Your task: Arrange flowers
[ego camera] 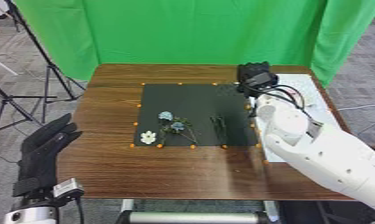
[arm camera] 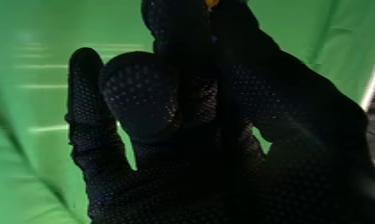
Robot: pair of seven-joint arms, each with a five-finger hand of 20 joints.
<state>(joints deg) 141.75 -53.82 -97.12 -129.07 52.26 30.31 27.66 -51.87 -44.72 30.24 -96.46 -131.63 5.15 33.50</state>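
Note:
On the dark mat [ego camera: 185, 100], blue flowers [ego camera: 166, 115] with leaves and thin stems lie in the front left part, beside a white flower [ego camera: 148, 137]. Narrow green stems [ego camera: 220, 131] lie farther right. A dark, blurry sprig-like thing [ego camera: 226, 90] is at the mat's back right. My right hand [ego camera: 255, 76] is just to its right, over the mat's back right corner. In the right wrist view my right hand [arm camera: 197, 175] has a small orange thing [arm camera: 212, 3] at its far end; whether it is held is unclear. My left hand [ego camera: 46, 150] is nearly closed beside the table's left edge.
Small orange markers [ego camera: 193, 146] line the mat's edges on the brown table [ego camera: 166, 175]. A white sheet [ego camera: 297, 80] lies along the right side, partly under my right arm. Green curtain [ego camera: 201, 30] hangs behind the table, and dark tripods [ego camera: 52, 65] stand to the left.

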